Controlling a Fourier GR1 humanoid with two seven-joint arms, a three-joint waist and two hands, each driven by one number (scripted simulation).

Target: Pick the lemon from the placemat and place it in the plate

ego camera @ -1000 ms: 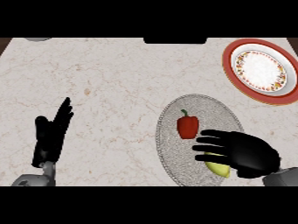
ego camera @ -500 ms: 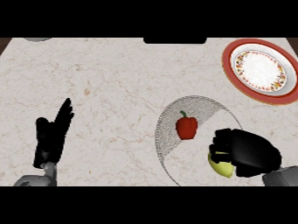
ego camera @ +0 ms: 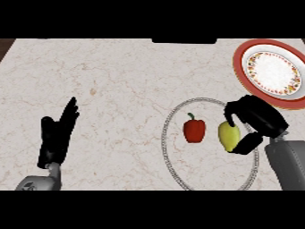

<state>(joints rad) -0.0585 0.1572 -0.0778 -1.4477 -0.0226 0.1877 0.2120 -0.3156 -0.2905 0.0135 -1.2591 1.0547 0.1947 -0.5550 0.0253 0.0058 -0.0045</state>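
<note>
With the right hand [ego camera: 257,120] curled round the lemon [ego camera: 229,137], above the mat [ego camera: 174,165] beside the pepper [ego camera: 194,130], it should lift clear, then carry up-right to the plate [ego camera: 243,53].

Right hand [ego camera: 259,120] sits toward the worktop's right edge, its grey forearm [ego camera: 294,163] rising from the near edge, fingers [ego camera: 232,113] and thumb curled round the lemon [ego camera: 229,137]. Left hand [ego camera: 56,136] rests by the near-left corner, fingers straight and pointing toward the far edge, holding nothing.
</note>
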